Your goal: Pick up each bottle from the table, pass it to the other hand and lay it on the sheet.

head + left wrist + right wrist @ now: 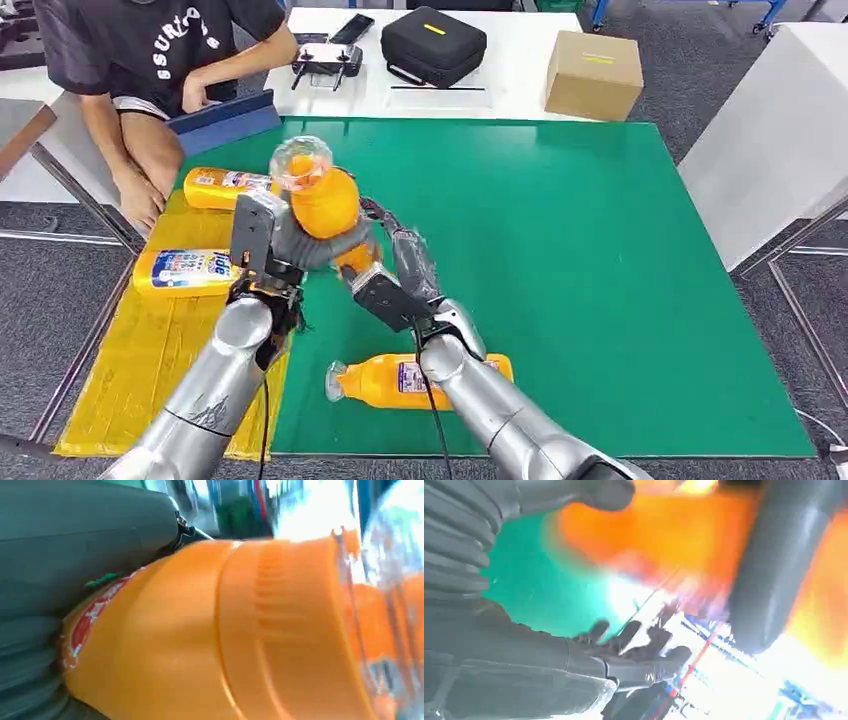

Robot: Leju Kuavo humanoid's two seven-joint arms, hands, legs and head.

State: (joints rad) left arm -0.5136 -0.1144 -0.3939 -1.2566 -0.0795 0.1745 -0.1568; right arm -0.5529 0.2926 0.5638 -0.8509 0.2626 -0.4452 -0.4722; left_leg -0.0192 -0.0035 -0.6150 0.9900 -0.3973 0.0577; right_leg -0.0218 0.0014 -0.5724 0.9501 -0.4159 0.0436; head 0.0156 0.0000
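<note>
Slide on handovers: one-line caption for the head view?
Left hand grips an orange bottle beside the right hand above the green mat.

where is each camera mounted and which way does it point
Head view: high on the body, looking forward and down at the green table; both silver arms show, left hand gripping the orange bottle, right hand beside it.
Left wrist view: behind the left hand, against the bottle.
Right wrist view: behind the right hand, blurred.
All share the bottle.

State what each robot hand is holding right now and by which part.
The left robot hand grips the orange plastic bottle with the clear cap around its body. The right robot hand has its fingers spread beside the bottle, holding nothing.
</note>
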